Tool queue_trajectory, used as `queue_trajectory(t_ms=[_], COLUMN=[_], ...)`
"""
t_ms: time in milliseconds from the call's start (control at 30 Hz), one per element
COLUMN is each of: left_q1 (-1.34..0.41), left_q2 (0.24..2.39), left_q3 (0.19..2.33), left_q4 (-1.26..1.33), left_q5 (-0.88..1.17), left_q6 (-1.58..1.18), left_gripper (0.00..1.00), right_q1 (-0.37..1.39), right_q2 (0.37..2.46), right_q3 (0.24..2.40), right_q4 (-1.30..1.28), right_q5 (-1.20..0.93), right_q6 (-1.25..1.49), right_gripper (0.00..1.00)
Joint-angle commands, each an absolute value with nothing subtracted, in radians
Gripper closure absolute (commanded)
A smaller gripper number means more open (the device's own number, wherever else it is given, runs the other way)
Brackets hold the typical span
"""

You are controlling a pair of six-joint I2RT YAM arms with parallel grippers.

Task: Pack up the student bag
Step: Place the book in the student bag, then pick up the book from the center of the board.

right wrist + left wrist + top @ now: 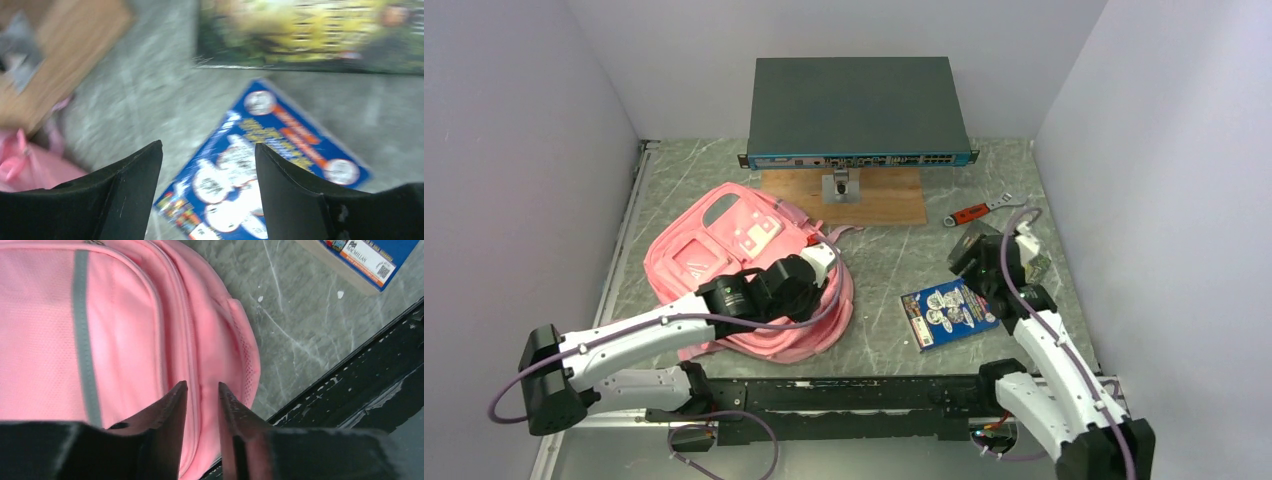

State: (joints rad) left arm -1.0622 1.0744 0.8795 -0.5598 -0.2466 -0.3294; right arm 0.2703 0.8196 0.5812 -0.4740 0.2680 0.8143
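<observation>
The student bag (724, 250) lies flat on the left of the desk (894, 260), seemingly zipped; the blue book (946, 312) lies beside it, unpacked. The left tool (202, 387) hovers over the bag, jaws slightly parted and empty; the right tool (209, 147) gapes above the book, grasping nothing

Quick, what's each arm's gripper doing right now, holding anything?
Left gripper: fingers slightly apart, empty, over the pink bag.
Right gripper: open wide, empty, above the blue book.
</observation>
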Motion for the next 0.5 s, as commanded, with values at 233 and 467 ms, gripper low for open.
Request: queue_trajectory(t_ms=[233, 467], left_q1=[-1.118, -1.123], left_q2=[1.197, 1.389], left_q3=[1.077, 1.046], left_q4=[-0.509, -0.139], left_q5=[-0.212, 0.108], left_q6=[-0.457, -0.744], left_gripper=[0.04, 0.05], right_q1=[-0.120, -0.218], right_q2=[1.037, 1.057], right_q3=[0.588, 0.529], right_q4=[-0.636, -0.520], right_q5=[0.255, 0.169], right_q6=[0.809, 0.751], right_gripper=[0.29, 0.34])
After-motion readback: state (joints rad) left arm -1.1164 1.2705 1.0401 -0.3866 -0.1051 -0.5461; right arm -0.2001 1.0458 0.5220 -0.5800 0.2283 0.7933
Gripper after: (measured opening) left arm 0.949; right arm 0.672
